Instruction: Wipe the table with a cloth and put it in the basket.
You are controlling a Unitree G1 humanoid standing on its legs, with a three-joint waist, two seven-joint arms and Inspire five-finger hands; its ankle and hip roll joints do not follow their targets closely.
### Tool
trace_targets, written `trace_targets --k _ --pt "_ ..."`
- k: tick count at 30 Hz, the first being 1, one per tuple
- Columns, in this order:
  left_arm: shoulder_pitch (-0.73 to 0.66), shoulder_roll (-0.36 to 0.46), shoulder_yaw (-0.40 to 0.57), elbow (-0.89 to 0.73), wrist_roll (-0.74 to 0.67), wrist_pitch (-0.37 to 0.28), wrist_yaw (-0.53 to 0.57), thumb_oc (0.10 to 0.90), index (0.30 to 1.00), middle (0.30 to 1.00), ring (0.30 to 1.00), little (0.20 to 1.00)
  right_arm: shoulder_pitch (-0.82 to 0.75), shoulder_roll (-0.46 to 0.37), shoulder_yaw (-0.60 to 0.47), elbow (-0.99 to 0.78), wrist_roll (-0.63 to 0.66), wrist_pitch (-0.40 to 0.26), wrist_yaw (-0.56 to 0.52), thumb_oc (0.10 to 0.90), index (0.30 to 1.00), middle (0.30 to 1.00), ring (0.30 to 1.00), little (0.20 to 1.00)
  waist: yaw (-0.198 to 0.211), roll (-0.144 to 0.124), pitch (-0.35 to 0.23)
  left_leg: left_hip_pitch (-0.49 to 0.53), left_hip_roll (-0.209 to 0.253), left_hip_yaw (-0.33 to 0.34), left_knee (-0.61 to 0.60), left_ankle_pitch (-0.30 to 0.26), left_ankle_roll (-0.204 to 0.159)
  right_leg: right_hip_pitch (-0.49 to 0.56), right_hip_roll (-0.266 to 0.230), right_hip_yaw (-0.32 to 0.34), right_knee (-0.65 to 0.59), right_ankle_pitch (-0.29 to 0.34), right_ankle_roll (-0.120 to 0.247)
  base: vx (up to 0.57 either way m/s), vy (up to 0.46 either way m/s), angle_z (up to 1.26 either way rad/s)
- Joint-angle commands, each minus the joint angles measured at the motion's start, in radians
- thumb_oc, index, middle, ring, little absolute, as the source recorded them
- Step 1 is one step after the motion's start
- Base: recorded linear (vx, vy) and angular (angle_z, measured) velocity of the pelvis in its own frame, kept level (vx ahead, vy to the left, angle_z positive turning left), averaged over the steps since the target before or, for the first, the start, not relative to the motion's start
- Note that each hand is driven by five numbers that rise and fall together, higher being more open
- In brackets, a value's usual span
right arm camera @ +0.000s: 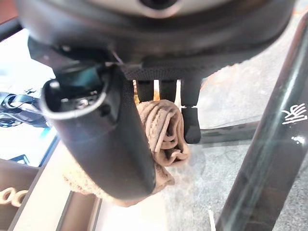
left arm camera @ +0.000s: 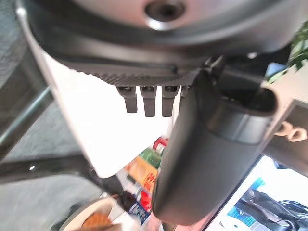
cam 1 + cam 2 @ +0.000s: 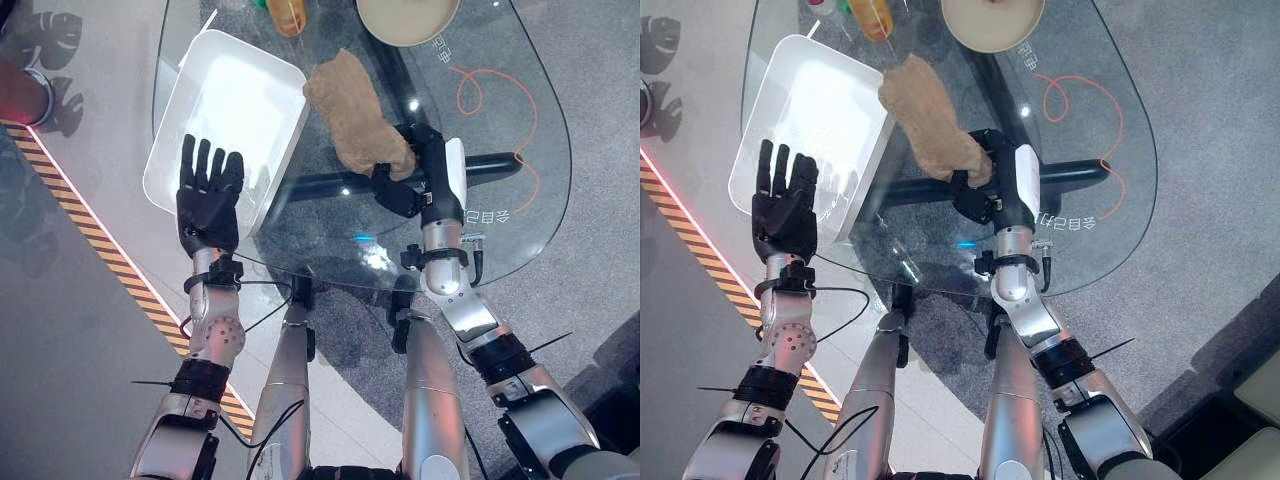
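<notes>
The right hand [image 3: 420,175] has its dark fingers and thumb curled tight around one end of the soft tan fuzzy cloth [image 3: 355,110]. The bunched end of the cloth sits inside the hand, between the thumb and the fingers, and the rest of it stretches away past the fingertips, hanging over the round clear glass desk [image 3: 505,150]. The far end of the cloth reaches right up to the edge of the white plastic rectangular basket [image 3: 235,95], and it looks like it just touches the rim there. The basket sits on the left part of the desk, off to the left side of the right hand. The left hand [image 3: 208,195] is held flat over the near edge of the basket, with its fingers straight and spread, holding nothing. In the left wrist view the fingers [image 2: 147,101] point out over the white inside of the basket. Beyond the right hand's fingertips, at the far edge of the desk, there is a round cream bowl [image 3: 408,18]. Beside it, more to the left, stands an orange bottle [image 3: 287,14]. A thin orange line [image 3: 490,90] curls on the glass off to the right side of the right hand.
</notes>
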Motion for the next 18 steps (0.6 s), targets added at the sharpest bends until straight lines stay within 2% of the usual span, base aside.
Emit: trace_targets --k 1,11,18 --pt "-0.004 0.003 0.032 -0.152 -0.078 0.0 -0.107 0.8 0.9 0.9 0.9 0.9 -0.054 0.025 -0.041 -0.261 -0.04 -0.177 0.023 0.1 0.3 0.3 0.3 0.2 -0.008 -0.005 -0.024 -0.006 -0.087 0.1 0.088 -0.083 0.115 0.069 0.063 -0.036 -0.114 0.053 -0.028 0.01 0.001 -0.04" --pt "-0.003 -0.027 0.007 -0.189 -0.195 0.102 -0.19 0.8 0.9 0.9 0.9 0.9 -0.058 0.034 0.006 -0.281 -0.028 -0.181 0.119 0.1 0.3 0.3 0.3 0.2 -0.009 -0.006 -0.024 -0.007 -0.09 0.099 0.094 -0.083 0.114 0.071 0.062 -0.035 -0.114 0.055 -0.027 0.0 0.0 0.0" --pt "-0.001 -0.047 -0.001 -0.2 -0.243 0.136 -0.243 0.8 0.9 0.9 0.9 0.9 -0.06 0.038 0.049 -0.281 -0.018 -0.162 0.187 0.1 0.3 0.3 0.3 0.2 -0.011 -0.008 -0.024 -0.007 -0.093 0.099 0.096 -0.084 0.114 0.069 0.063 -0.033 -0.116 0.059 -0.028 0.0 0.0 0.0"
